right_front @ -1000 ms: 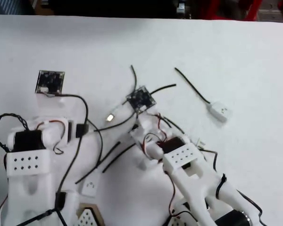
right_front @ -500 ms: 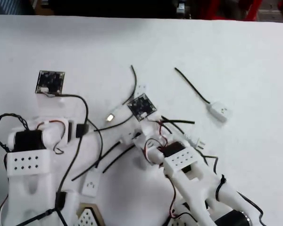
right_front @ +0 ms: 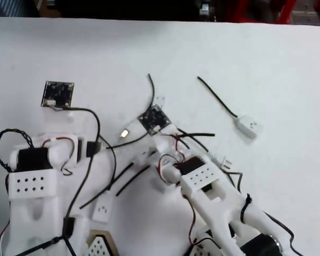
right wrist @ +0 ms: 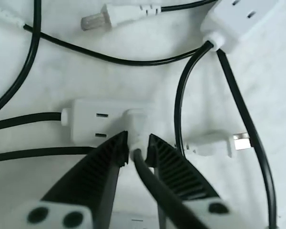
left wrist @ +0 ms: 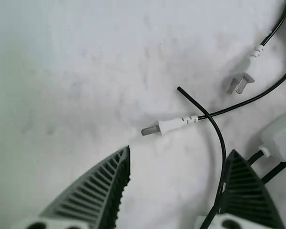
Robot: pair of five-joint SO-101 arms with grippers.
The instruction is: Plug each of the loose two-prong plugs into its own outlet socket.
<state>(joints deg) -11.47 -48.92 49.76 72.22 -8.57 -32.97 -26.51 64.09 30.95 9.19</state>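
My right gripper [right wrist: 136, 145] is shut on a white two-prong plug [right wrist: 136, 121] with a black cord, held against one end of a white outlet socket [right wrist: 93, 126] whose two slots face up. A second socket [right wrist: 243, 14] and two loose plugs [right wrist: 117, 16] [right wrist: 214, 143] lie around it. My left gripper [left wrist: 178, 152] hangs open over the table, with a loose plug [left wrist: 169, 126] just beyond its fingertips, another plug [left wrist: 243, 81] farther off and a socket [left wrist: 281, 138] at the side. In the high view the right arm [right_front: 202, 178] sits mid-table and the left arm [right_front: 34, 176] at the left.
Black cords [right_front: 114, 178] cross between the two arms. One white socket [right_front: 249, 126] lies apart at the right with its cord trailing back. Another socket [right_front: 102, 209] rests near the front between the arm bases. The far strip of the white table [right_front: 149, 48] is bare.
The right arm has drawn back toward the front edge, dragging its cord and shifting nearby cords. A small plug behind its wrist stayed in view. The left arm stayed still.
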